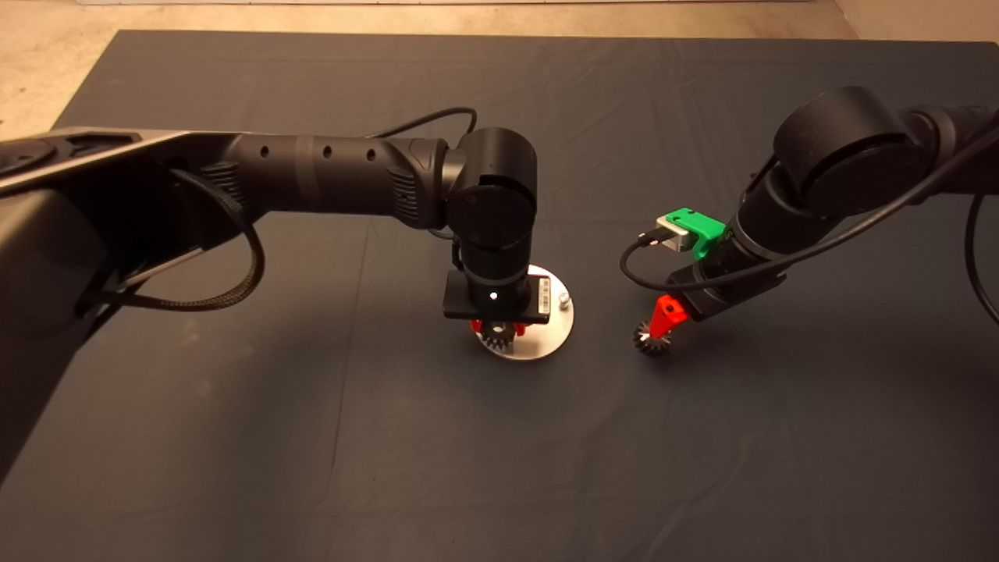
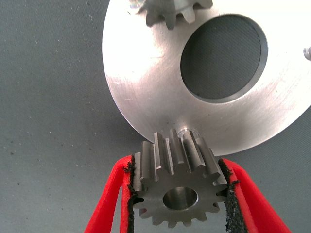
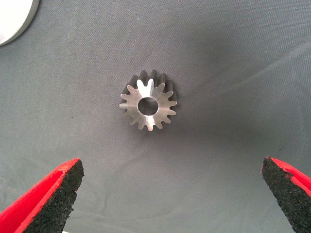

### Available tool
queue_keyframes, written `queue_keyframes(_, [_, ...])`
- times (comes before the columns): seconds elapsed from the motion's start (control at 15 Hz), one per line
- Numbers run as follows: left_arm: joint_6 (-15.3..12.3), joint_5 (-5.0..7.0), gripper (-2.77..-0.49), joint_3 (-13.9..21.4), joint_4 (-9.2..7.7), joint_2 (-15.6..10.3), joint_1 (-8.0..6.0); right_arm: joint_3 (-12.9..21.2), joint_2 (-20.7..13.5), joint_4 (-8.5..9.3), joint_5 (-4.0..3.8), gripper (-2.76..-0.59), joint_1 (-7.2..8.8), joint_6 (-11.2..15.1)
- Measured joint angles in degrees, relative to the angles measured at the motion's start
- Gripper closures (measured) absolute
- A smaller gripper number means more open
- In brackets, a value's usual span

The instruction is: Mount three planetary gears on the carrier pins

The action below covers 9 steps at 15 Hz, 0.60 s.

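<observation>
Landmark: the disc [image 1: 546,343], flat on the mat [image 1: 312,437].
Held gear: gear [image 2: 177,187] pinched between the left gripper [image 2: 179,194] pads, hanging over the disc's near rim, just short of a pin [image 2: 183,131]; not yet seated.
Loose gear: third gear [image 3: 148,104] flat on the mat, right of the disc, well apart from it.
Seated gear: one gear [image 2: 172,12] sits on the disc beyond the central hole [image 2: 223,56], apparently on its pin.
Bare pin: another pin [image 1: 563,298] at the disc's far right rim, empty.
Progress: I judge one of three done, one being placed, one left.
Left arm: reaches in level, wrist bent straight down over the disc.
Right arm: slants down toward the loose gear; right gripper [image 3: 170,194] fingers spread wide, poised above it, not touching.
</observation>
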Motion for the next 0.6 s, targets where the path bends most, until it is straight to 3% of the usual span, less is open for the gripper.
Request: queue_keyframes(0.6, [0.9,0.0,-0.88,-0.4,0.04,0.0,0.02,0.0,0.0,-0.01,0.0,-2.73,0.0,0.0])
